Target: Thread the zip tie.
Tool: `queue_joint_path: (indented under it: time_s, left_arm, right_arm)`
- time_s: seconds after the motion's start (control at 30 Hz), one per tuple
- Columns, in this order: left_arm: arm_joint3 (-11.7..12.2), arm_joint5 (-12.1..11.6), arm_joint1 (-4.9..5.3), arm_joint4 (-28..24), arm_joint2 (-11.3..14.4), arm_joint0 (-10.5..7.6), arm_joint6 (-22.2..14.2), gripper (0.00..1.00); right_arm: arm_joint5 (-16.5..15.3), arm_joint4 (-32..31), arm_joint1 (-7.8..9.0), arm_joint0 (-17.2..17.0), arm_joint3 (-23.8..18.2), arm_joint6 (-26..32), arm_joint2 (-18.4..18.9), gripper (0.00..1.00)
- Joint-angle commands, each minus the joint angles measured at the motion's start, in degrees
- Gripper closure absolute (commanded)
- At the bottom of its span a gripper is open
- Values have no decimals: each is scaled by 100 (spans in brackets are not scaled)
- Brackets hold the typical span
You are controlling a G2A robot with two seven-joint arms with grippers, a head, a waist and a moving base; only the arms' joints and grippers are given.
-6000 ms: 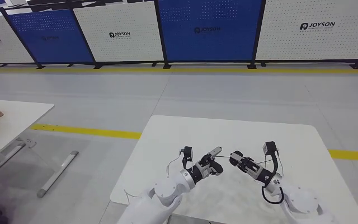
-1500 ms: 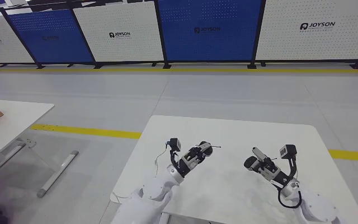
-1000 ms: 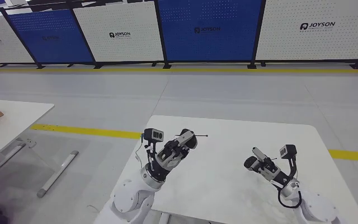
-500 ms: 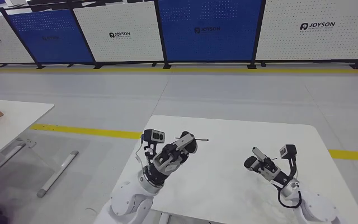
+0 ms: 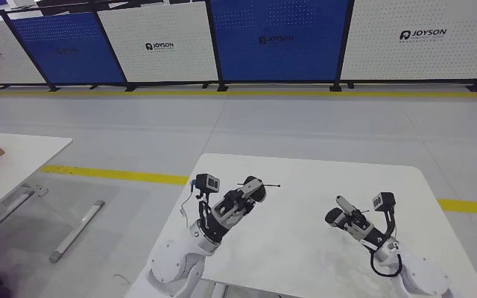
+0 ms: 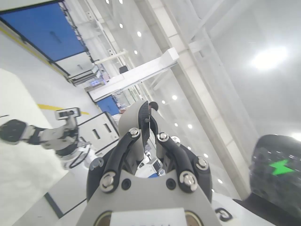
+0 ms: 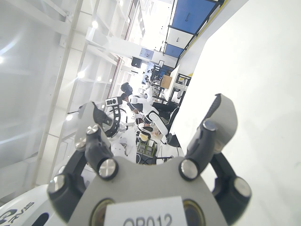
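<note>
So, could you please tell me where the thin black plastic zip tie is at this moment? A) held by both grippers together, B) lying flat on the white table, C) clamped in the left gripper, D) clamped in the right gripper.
C: the left gripper is shut on the thin black plastic zip tie, whose free end sticks out above the white table, while the right gripper stands open and empty, apart from it.

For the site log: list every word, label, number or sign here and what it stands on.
Dark logo lettering, not transcribed: white perforated wall panel.
Faint logo lettering, too dim to read: blue perforated wall panel.
Print cut by the picture's edge: white paper sticker on the right gripper.
Green lightning-bolt sign, no words: black rounded housing.
</note>
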Motion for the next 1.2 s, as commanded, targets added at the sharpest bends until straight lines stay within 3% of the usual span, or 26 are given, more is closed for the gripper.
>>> queue_joint_path:
  time_s: [0.0,0.17,0.27,0.43,0.5,0.8,0.97,1.07,1.17]
  left_arm:
    - [366,3,-13,301,158,-133,99,100]
    - [1304,-201,-47,1083,534,-437,326,100]
    - [1751,-261,-66,1216,690,-561,374,100]
    - [2272,-337,-69,1415,777,-704,414,100]
    - [2393,-330,-72,1547,797,-771,502,100]
    - [2414,-315,-71,1582,794,-773,525,100]
    - [2958,-211,-118,2322,1052,-956,1129,100]
    - [3194,-115,-153,2144,1166,-1094,1139,100]
    - [3215,-137,-156,1949,1169,-1137,1011,100]
  right_arm:
    - [0,0,0,0,0,0,0,0]
    - [0,0,0,0,0,0,0,0]
    - [0,0,0,0,0,0,0,0]
    - [0,0,0,0,0,0,0,0]
    - [0,0,0,0,0,0,0,0]
    - [0,0,0,0,0,0,0,0]
    - [0,0,0,0,0,0,0,0]
    - [0,0,0,0,0,0,0,0]
    - [0,0,0,0,0,0,0,0]
